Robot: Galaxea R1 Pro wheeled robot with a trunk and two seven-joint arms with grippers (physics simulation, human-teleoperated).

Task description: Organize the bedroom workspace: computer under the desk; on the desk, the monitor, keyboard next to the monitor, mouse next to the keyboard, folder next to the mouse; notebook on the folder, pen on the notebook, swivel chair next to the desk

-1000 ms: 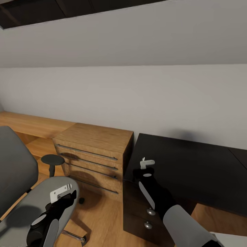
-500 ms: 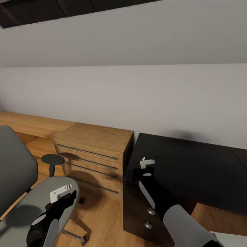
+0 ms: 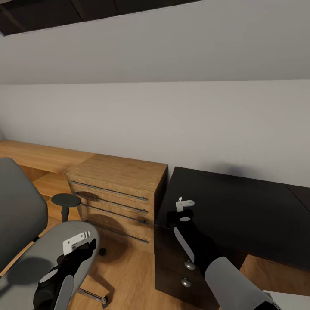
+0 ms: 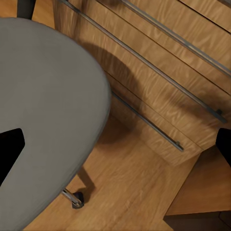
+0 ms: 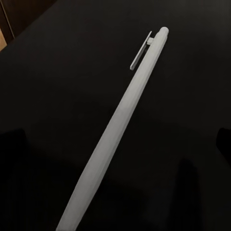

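Nothing has shifted over the last second: both arms and the camera sit exactly as they did, so the job is paused with the pen (image 5: 120,120) lying on the counter. The right hand (image 3: 184,205) hovers open above that pale pen on the counter (image 3: 249,215), near its left front corner, the pen's clip end slanting out over the bare black top. The left hand (image 3: 79,242) hangs over the swivel chair (image 3: 26,241) seat; I cannot tell how wide it stands. Between chair and counter stands the wooden cabinet (image 3: 118,193), close against the counter's left edge. The black top offers ample open room toward its right.
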